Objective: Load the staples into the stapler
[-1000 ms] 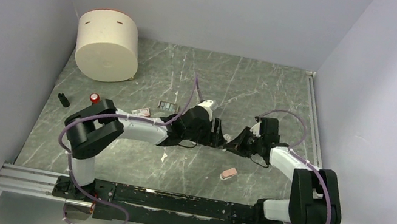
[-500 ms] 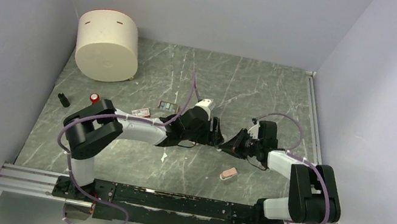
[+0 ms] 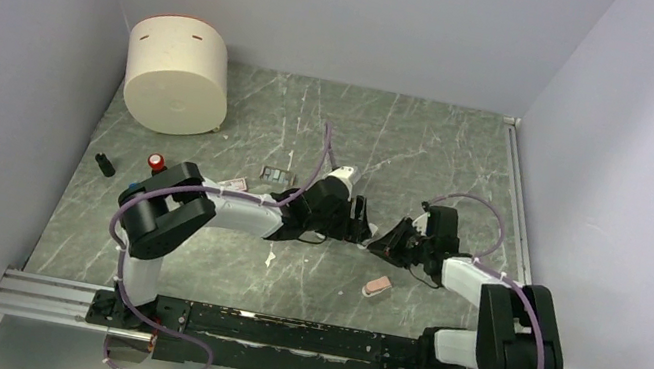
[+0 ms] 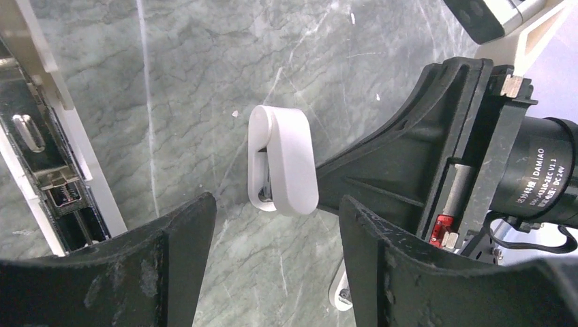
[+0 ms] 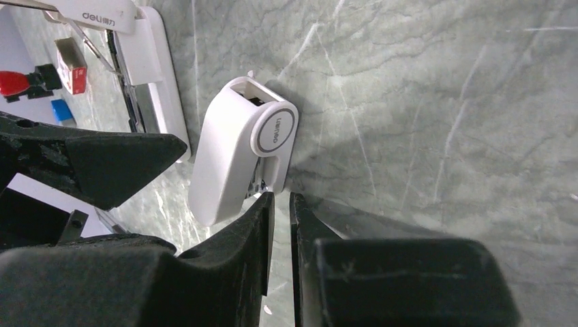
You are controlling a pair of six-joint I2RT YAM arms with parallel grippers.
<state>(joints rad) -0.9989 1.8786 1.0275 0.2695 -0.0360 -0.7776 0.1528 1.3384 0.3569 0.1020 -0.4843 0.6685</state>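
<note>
**Left wrist view: short white stubby piece point(image 4: 283, 160) framed by wide black fingers point(image 4: 382, 266)**

The left gripper point(image 3: 364, 222) is spread wide and grasps nothing. Its scuffed, matte fingers stand on either side of the piece and apart from it. The piece is glossy plastic with one rounded end, a grey-ringed round badge and an open slot with metal inside. The right gripper point(image 5: 281, 197) has its fingers almost together, with a thin empty slit between them. Its tips are just beside the piece's lower edge, and whether they touch it cannot be told.

The stapler point(image 5: 158, 68), a slim white bar with a bright metal channel exposed, lies just beside the piece. Both wrist views cut it off at the frame edge, and from above it cannot be picked out. The little red-and-white staples box point(image 5: 70, 65) lies near it. A grey block of staples point(image 3: 276, 175) lies on the far side of the left gripper, too small for its detail to be made out.

The table point(image 3: 412, 139) is grey-green with pale stone-like veins, and plain lilac walls point(image 3: 5, 87) close it in. A cream cylinder point(image 3: 176, 75) stands at the far left. A pink stubby piece point(image 3: 376, 286) lies on the near side of the grippers.
</note>
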